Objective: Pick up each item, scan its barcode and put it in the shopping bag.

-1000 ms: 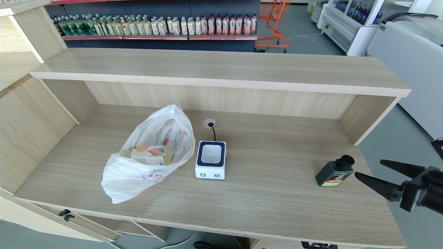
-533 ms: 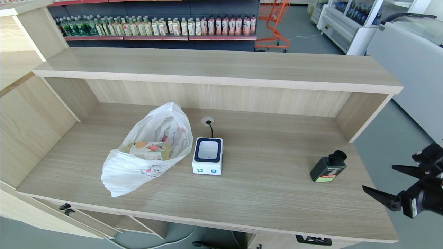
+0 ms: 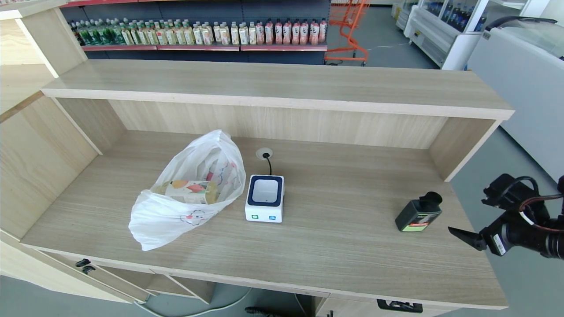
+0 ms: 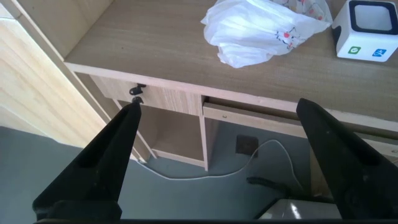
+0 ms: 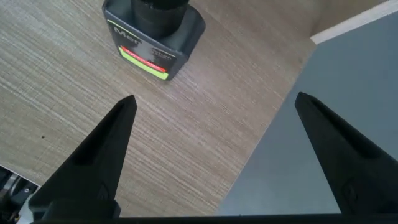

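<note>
**Q:** Now, located the item awaiting its scan where?

**A:** Found the dark bottle (image 3: 417, 214), black-capped and bearing a green and red label, standing upright near the right end of the worktop (image 3: 352, 251), well apart from the scanner (image 3: 265, 198).

**Q:** And read the right tool how?

**A:** Recorded the right tool (image 5: 214, 98) as spread wide and holding nothing. Placed it off the worktop's right edge, near the dark bottle but not touching it. Saw, from the right wrist, the dark bottle lying beyond the fingertips (image 5: 112, 143) rather than between them.

**Q:** Judged the left tool the same?

**A:** Likewise wide and holding nothing. Noted the left tool (image 4: 217, 104) raised above worktop height before the worktop's front edge, toward its left end, well apart from the shopping bag (image 3: 163, 224).

**Q:** Described the shopping bag how?

**A:** Marked it as white plastic, slumped on the left half of the worktop just beside the scanner. Could not tell whether touching it or not. Observed one pale bottle (image 3: 189, 192) with a colourful label lying on its side within.

**Q:** Added anything on the scanner?

**A:** Logged it as a white box with a dark-framed window facing up. Traced a black cable (image 3: 269, 166) from its back to a round port (image 3: 264, 153) in the worktop.
</note>
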Robot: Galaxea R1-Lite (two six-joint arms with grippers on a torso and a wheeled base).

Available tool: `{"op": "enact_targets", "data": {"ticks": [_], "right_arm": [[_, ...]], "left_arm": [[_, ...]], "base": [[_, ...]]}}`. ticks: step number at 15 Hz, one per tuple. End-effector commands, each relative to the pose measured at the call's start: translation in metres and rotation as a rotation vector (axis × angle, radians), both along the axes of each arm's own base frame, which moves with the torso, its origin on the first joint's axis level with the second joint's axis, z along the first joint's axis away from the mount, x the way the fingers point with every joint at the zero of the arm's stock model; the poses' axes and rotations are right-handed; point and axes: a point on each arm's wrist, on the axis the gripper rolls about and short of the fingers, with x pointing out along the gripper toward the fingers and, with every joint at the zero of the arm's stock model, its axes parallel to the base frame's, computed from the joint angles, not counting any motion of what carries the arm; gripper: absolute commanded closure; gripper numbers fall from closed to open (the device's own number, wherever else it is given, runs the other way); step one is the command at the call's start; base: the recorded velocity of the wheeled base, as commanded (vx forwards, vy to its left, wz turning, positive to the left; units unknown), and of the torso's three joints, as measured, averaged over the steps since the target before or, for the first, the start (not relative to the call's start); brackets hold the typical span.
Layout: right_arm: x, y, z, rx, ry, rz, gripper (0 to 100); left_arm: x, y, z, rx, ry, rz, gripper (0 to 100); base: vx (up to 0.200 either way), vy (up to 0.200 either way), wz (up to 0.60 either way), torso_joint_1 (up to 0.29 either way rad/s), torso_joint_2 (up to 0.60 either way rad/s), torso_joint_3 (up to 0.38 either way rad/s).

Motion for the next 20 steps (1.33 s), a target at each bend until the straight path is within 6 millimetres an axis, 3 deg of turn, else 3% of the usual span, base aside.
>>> {"op": "enact_targets", "data": {"ticks": [1,4,8,13,20], "right_arm": [[0.014,0.003,-0.012,-0.010,0.041,0.037,0],[0.030,0.029,-0.014,-0.010,0.043,0.140,0],[0.046,0.038,-0.029,-0.020,0.085,0.173,0],[0.068,0.042,-0.029,-0.024,0.060,0.187,0],[0.083,0.058,-0.034,-0.018,0.058,0.240,0]], "left_arm": [[0.000,0.000,0.000,0.000,0.000,0.001,0],[0.000,0.000,0.000,0.000,0.000,0.001,0],[0.000,0.000,0.000,0.000,0.000,0.001,0],[0.000,0.000,0.000,0.000,0.000,0.001,0],[0.000,0.000,0.000,0.000,0.000,0.001,0]], "base": [[0.000,0.000,0.00,0.000,0.00,0.000],[0.000,0.000,0.00,0.000,0.00,0.000],[0.000,0.000,0.00,0.000,0.00,0.000],[0.000,0.000,0.00,0.000,0.00,0.000],[0.000,0.000,0.00,0.000,0.00,0.000]]}}
